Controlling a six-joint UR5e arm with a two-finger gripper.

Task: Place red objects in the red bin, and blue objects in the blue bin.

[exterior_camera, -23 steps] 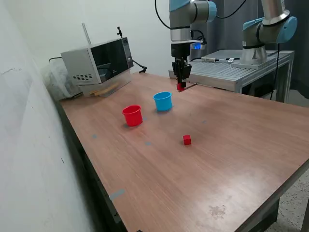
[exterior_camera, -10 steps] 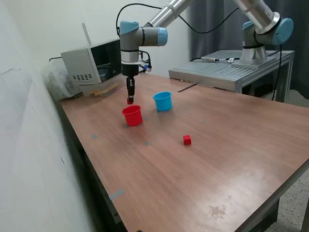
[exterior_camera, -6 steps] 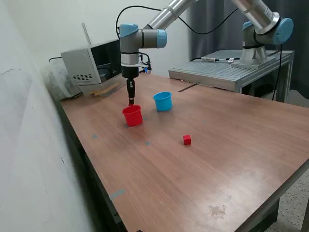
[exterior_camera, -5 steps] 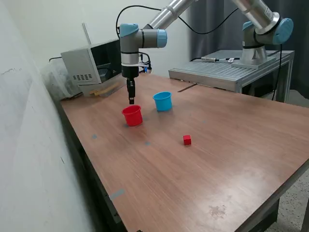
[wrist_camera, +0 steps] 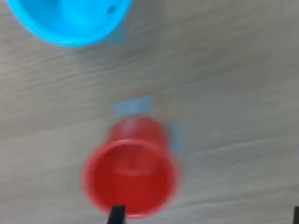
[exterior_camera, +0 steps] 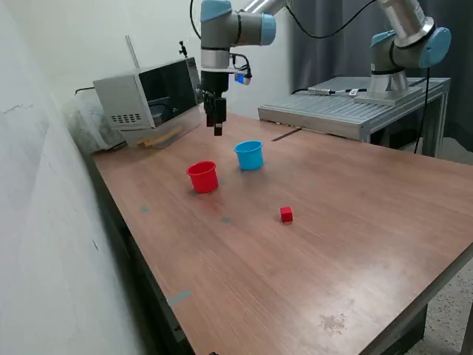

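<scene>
My wrist view is blurred. It cuts off the blue cup (wrist_camera: 70,21) at the frame edge, and only a dark fingertip (wrist_camera: 116,215) pokes in beside the red cup (wrist_camera: 131,175). I can make out a faint red shape inside the red cup, but not clearly enough to call it a cube. A dark speck sits inside the blue cup, too small to tell.

In the exterior view the tool (exterior_camera: 216,130) hangs above the desk (exterior_camera: 355,222), raised well over the red cup (exterior_camera: 202,177) and set toward the microwave (exterior_camera: 148,96) from it. Its fingers are wide apart; they hold nothing.

One red cube (exterior_camera: 287,214) lies on the desk, well apart from the red cup, on the side away from the microwave. The blue cup (exterior_camera: 250,154) stands just beside the red cup.
</scene>
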